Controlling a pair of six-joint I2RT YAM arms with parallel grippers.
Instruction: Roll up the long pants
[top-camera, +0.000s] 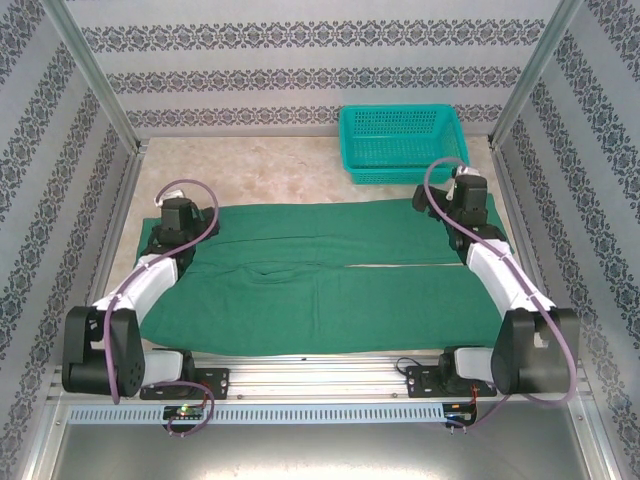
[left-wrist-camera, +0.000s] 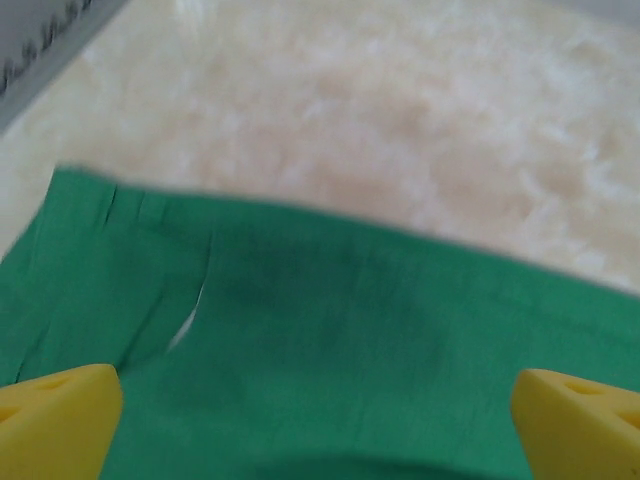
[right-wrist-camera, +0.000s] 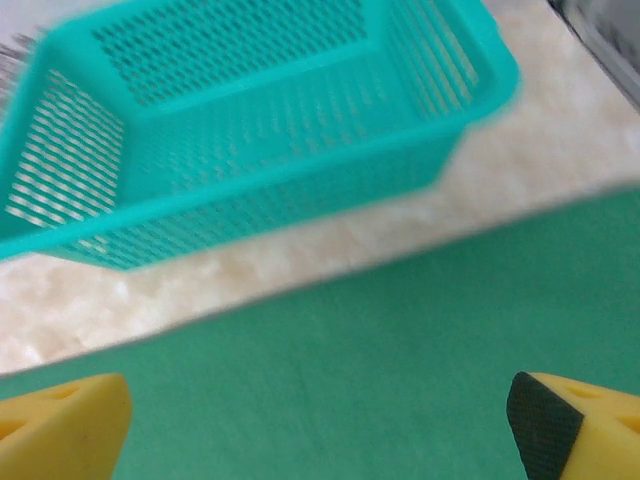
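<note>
The long pants (top-camera: 320, 275) lie flat and spread across the table, dark green, waist to the left and both legs running right with a thin gap between them. My left gripper (top-camera: 178, 222) hovers open over the far left corner; its yellow fingertips (left-wrist-camera: 55, 425) stand wide apart above the gathered waistband cloth (left-wrist-camera: 330, 350). Over the far leg's end at the right is my right gripper (top-camera: 462, 200), open as well. Its yellow fingertips (right-wrist-camera: 60, 430) straddle smooth green cloth (right-wrist-camera: 350, 370) close to the pants' far edge. Nothing is held.
A teal mesh basket (top-camera: 403, 140) stands at the back right, just beyond the right gripper, and looms close in the right wrist view as the basket (right-wrist-camera: 250, 120). Patterned walls enclose the table on three sides. Bare beige tabletop (top-camera: 250, 170) lies behind the pants.
</note>
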